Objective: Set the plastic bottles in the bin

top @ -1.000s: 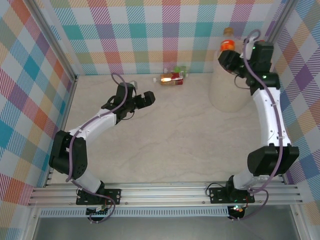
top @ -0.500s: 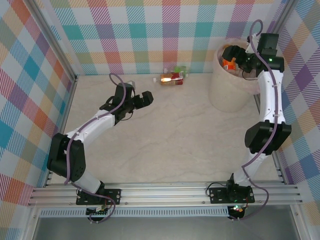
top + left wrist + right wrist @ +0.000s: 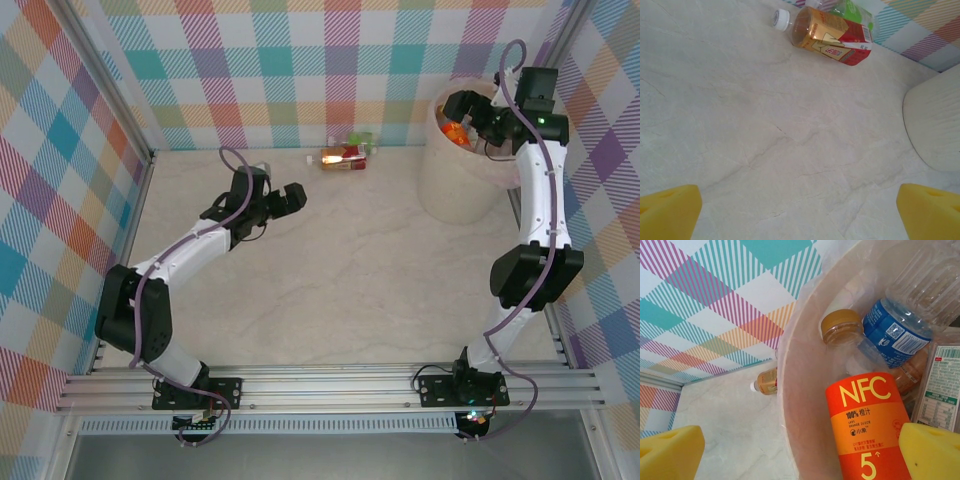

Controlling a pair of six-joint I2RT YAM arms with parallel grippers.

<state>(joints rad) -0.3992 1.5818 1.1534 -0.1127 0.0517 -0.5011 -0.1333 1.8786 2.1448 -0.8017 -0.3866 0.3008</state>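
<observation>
The cream-pink bin stands at the back right with its liner. My right gripper hangs over its mouth, open. An orange NFC juice bottle lies loose inside the bin, between the yellow fingertips and close to the right one. By it is a blue-labelled bottle. By the back wall a white-capped tea bottle lies on its side next to a green one. My left gripper is open above bare table, short of the tea bottle.
Checked walls close the table at the back and on both sides. The bin wall rises at the right of the left wrist view. A metal rail runs along the near edge.
My right gripper swung over the bin's mouth and opened. The orange bottle left it and dropped down into the bin. The left arm has barely shifted.
</observation>
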